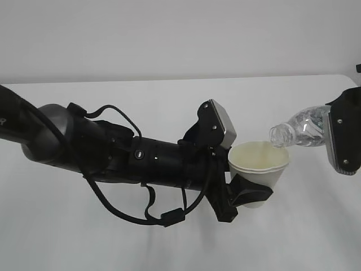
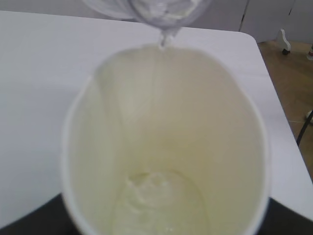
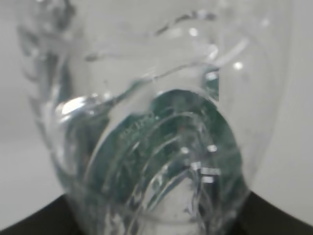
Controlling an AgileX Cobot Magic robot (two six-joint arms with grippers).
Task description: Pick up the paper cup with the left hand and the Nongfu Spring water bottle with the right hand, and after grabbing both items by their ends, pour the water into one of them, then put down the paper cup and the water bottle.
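Note:
My left gripper point(image 1: 249, 187), on the cabled black arm, is shut on the white paper cup point(image 1: 260, 165) and holds it upright above the table. The cup's cream inside point(image 2: 161, 127) fills the left wrist view, with a little clear water point(image 2: 157, 201) pooled at its bottom. My right gripper point(image 1: 337, 137) is shut on the base end of the Nongfu Spring water bottle point(image 1: 300, 126). The bottle is tipped, its open mouth point(image 1: 277, 136) over the cup's far rim. A thin trickle point(image 2: 164, 40) falls from the mouth. The green label point(image 3: 182, 139) shows through the clear bottle.
The white table point(image 1: 113, 243) stretches under both arms. The left arm with its looping cables point(image 1: 121, 206) crosses the middle of the exterior view. The table's right edge and brown floor point(image 2: 288, 73) show in the left wrist view.

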